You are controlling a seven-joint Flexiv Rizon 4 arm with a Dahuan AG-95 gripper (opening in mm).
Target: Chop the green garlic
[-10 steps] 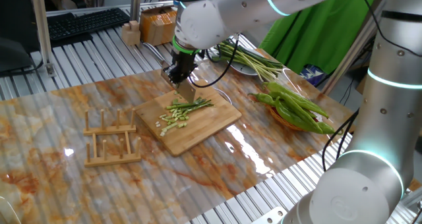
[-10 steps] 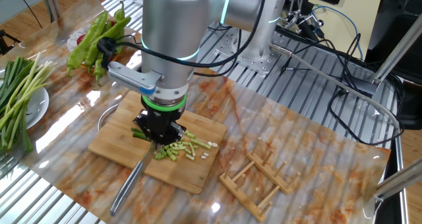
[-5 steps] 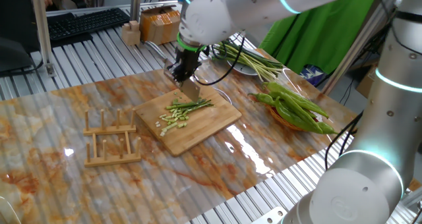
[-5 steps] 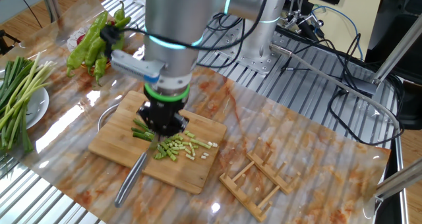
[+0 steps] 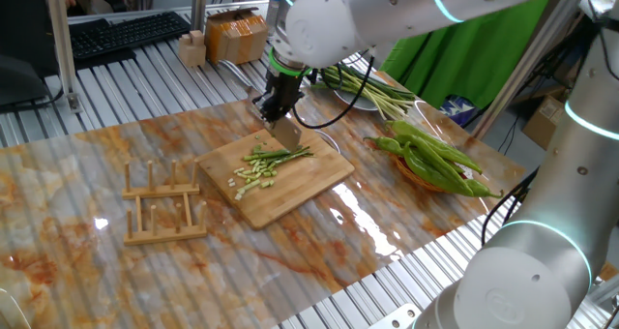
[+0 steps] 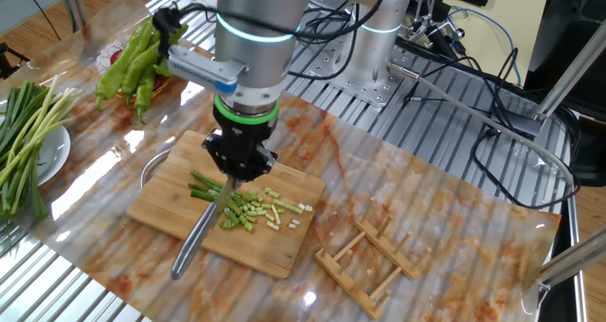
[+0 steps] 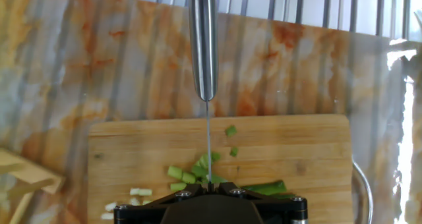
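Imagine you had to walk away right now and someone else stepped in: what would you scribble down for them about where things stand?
Gripper: shut on the knife, pointing straight down, blade just above the cutting board.
Green garlic: on the board. Cut bits lie in a loose pile on one side of the blade; the uncut stalk ends lie on the other side.
Done: roughly half the stalk length is chopped into short pieces.
Left: chop the remaining dark-green lengths.
Nearby, untouched: green peppers, a plate of long stalks, a wooden rack.
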